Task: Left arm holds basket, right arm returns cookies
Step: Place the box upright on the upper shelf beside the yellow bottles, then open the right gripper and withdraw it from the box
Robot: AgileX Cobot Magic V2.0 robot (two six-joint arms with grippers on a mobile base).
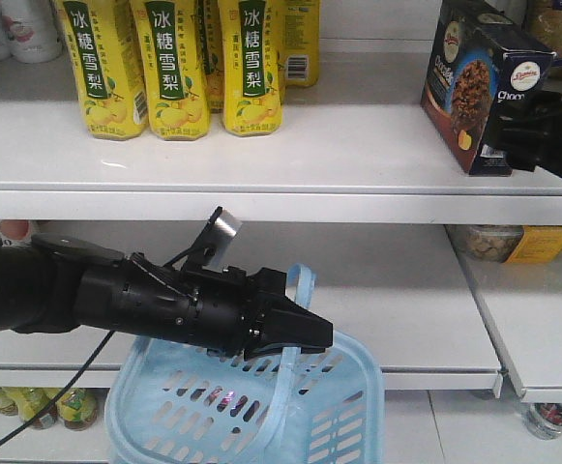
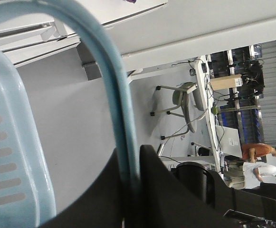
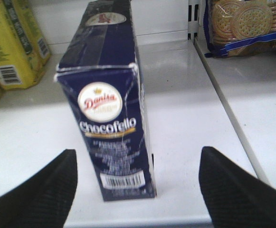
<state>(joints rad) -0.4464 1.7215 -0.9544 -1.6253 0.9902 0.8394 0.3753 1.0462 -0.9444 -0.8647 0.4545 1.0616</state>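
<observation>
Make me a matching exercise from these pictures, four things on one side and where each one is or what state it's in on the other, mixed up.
Things:
1. cookies
2. basket
3. yellow bottles
4. right gripper

Places or states:
A. held by its handle in the left gripper
B. open, a finger on each side of the box
C. upper shelf, left part
D. standing on the upper shelf, right part

Pairs: 1-D, 2-A, 3-C, 4-B

Bright, even indoor light; soft blur, washed-out white shelves.

White shelf (image 1: 339,145): cookies (image 1: 479,87) upright at right, yellow bottles (image 1: 174,68) left.
</observation>
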